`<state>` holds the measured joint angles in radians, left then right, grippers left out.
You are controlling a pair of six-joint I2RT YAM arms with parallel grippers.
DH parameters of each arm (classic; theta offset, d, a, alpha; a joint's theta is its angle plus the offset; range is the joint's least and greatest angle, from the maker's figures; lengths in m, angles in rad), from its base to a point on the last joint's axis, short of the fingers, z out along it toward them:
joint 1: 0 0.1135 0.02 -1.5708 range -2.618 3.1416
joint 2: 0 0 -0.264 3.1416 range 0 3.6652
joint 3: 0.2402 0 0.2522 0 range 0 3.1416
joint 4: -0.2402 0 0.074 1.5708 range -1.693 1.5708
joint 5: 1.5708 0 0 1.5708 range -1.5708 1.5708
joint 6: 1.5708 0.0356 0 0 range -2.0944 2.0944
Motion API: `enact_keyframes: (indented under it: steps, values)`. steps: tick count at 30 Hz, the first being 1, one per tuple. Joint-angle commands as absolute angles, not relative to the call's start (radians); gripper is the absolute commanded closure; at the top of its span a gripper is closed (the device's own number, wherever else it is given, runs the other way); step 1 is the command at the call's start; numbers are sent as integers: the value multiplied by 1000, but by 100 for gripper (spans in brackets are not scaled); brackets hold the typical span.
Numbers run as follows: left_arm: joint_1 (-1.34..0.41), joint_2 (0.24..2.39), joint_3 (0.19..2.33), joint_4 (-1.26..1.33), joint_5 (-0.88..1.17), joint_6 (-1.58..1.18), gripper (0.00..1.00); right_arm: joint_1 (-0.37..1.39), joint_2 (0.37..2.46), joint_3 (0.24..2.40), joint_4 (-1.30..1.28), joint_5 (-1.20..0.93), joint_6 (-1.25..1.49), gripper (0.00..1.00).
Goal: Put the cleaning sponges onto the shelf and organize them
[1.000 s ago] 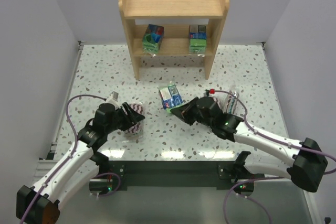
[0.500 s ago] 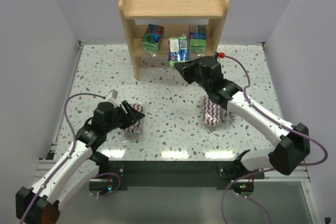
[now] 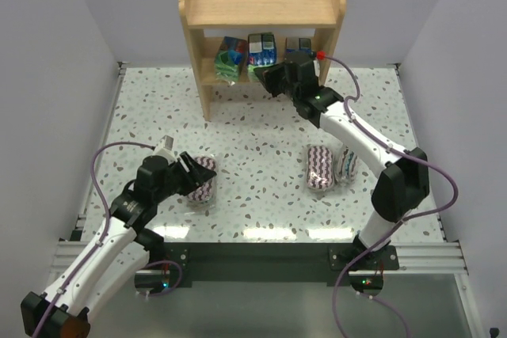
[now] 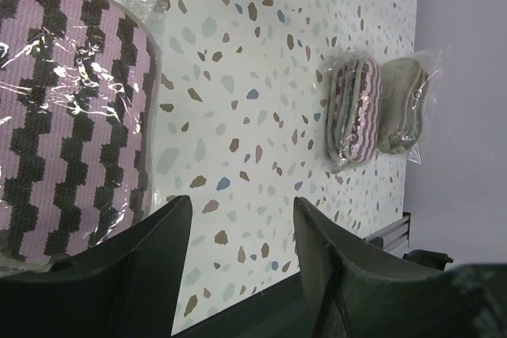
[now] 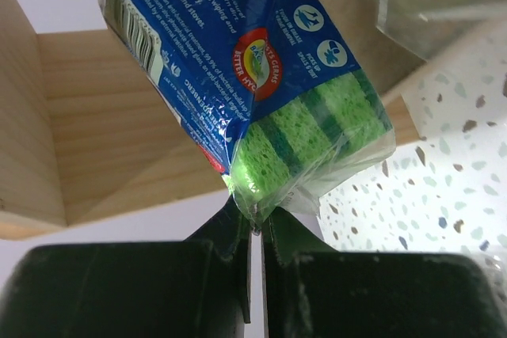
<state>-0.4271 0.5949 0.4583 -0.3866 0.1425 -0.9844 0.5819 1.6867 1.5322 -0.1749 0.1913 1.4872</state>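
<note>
The right pincer point(image 5: 255, 225) is clamped on the blue-and-green sponge pack point(image 5: 245, 61) (by its wrapper edge), the wooden shelf point(image 5: 103, 140) just beyond; the left pincer point(image 4: 240, 210) is apart, the zigzag pad point(image 4: 71, 116) ahead.

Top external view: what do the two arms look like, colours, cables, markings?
The left arm and right arm both have white link shells, black joint housings and matte black wedge-shaped jaws. A purple cable loops along each; the right one meets a red connector at the wrist. Green lights glow at both bases.
</note>
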Motion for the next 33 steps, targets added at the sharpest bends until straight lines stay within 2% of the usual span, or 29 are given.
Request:
enact_keyframes:
  steps: [1, 14, 15, 16, 17, 21, 24, 28, 33]
  values:
    - [-431, 584, 491, -399, 135, -982, 41, 563, 1718, 1641, -192, 196, 1473, 100]
    - [-431, 584, 486, -400, 129, -982, 40, 549, 1790, 1695, -226, 175, 1483, 100]
    - [-431, 586, 486, -400, 129, -982, 40, 548, 1795, 1700, -221, 175, 1473, 98]
    - [-431, 587, 485, -399, 129, -982, 40, 546, 1799, 1706, -218, 179, 1464, 89]
    - [-431, 589, 485, -399, 130, -982, 40, 545, 1802, 1719, -219, 181, 1457, 86]
    - [-433, 586, 485, -400, 129, -982, 40, 535, 1827, 1753, -212, 164, 1440, 58]
    - [-431, 581, 485, -405, 124, -982, 39, 534, 1825, 1763, -198, 153, 1422, 47]
    - [-431, 584, 489, -399, 123, -982, 39, 532, 1766, 1724, -124, 104, 1370, 40]
    - [-431, 591, 491, -374, 124, -982, 38, 534, 1560, 1519, 40, -33, 1257, 36]
